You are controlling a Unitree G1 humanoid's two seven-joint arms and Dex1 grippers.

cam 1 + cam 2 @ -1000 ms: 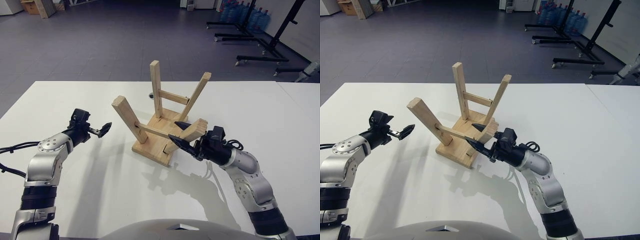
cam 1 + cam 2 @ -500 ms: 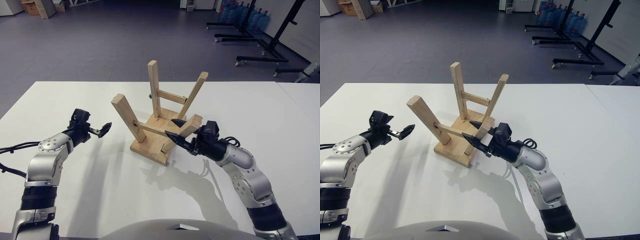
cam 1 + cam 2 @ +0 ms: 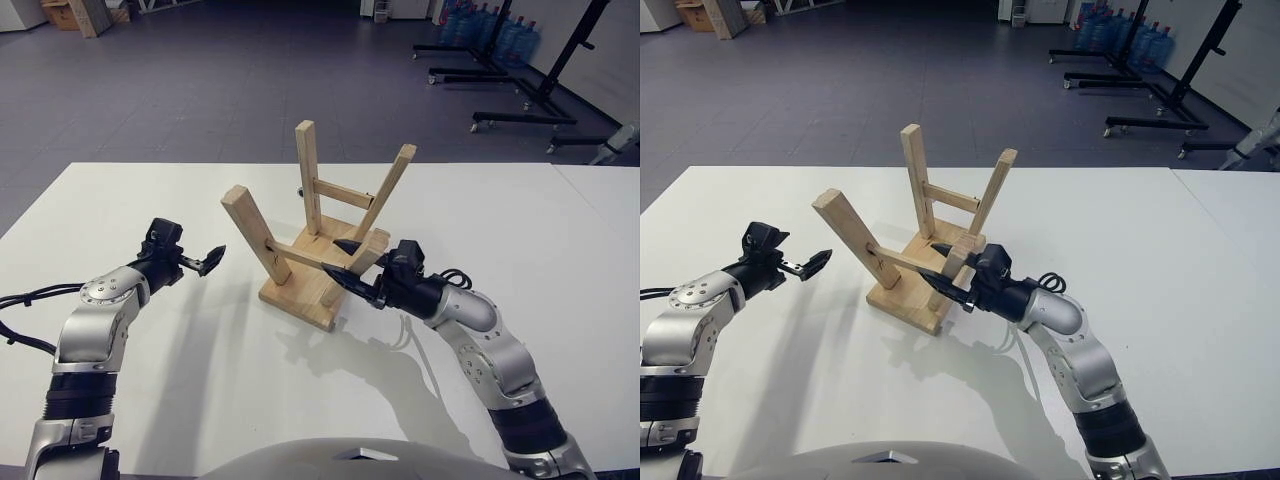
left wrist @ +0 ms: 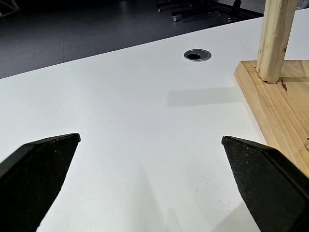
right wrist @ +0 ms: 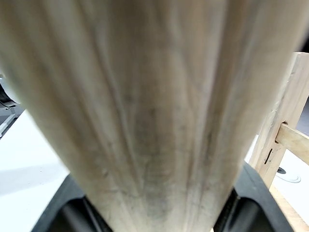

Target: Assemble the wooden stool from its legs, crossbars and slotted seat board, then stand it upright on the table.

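Fingers of the right gripper [image 3: 342,260] are clamped on the near right leg [image 3: 372,248] of the stool, which lies upside down near the middle of the table [image 3: 560,260] with its seat board [image 3: 298,300] flat on the surface. The left gripper [image 3: 211,258] hovers over the table to the left of the stool, its fingers [image 4: 38,164] spread wide and holding nothing. The other legs [image 3: 310,175] stand up out of the board, joined by crossbars [image 3: 345,194]. You appear to be seating the last leg. Line its foot up with the slot in the board and its side hole with the crossbar end before you press. Push along the length of the leg, not across it, because the board lies loose and is likely to slide or tip. Consider bracing the near left leg [image 3: 250,232] or the board edge with the left gripper. No brand, label or writing can be read on the wood or the grippers.
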